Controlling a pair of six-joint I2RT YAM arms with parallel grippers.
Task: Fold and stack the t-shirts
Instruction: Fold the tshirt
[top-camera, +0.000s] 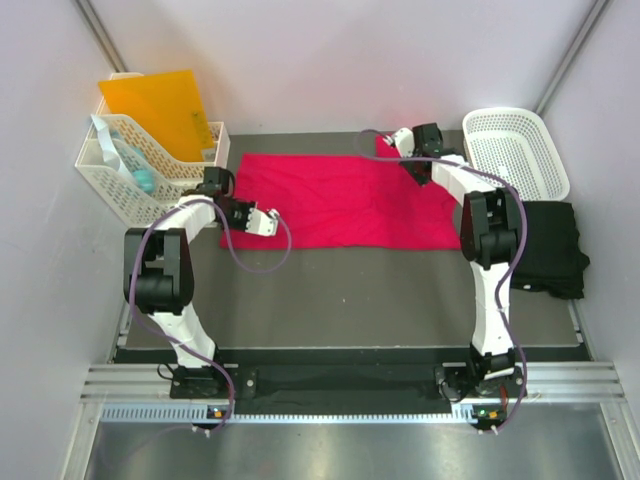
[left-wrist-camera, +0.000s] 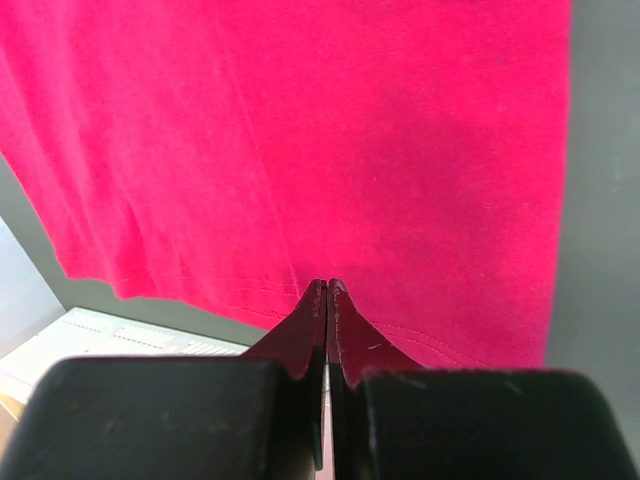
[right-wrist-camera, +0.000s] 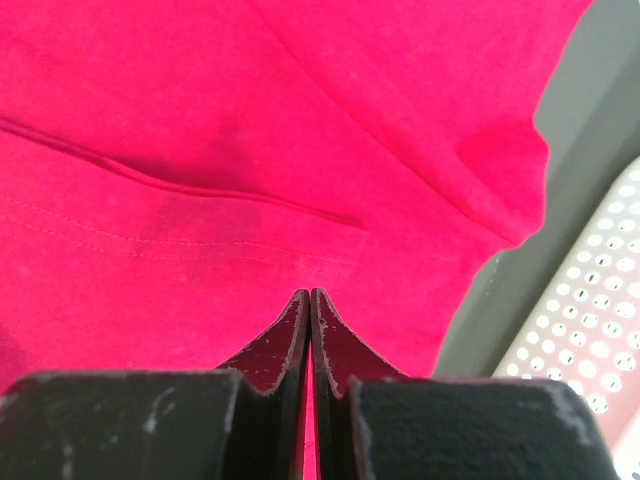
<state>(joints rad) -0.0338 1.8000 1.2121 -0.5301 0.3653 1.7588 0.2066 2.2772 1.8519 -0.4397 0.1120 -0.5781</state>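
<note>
While the right gripper (right-wrist-camera: 309, 293) hovers shut over the pinkish-red t-shirt (top-camera: 340, 200) at its far right corner, the left gripper (left-wrist-camera: 327, 285) sits closed over its left hem; the shirt lies spread flat, the black t-shirt (top-camera: 550, 250) just beside the white basket (top-camera: 512, 150)

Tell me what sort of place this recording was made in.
Most likely a lab robot cell, not a home: bare white walls box in a dark table, an aluminium rail fronts it, and a red t-shirt and a black t-shirt look laid out as props.
</note>
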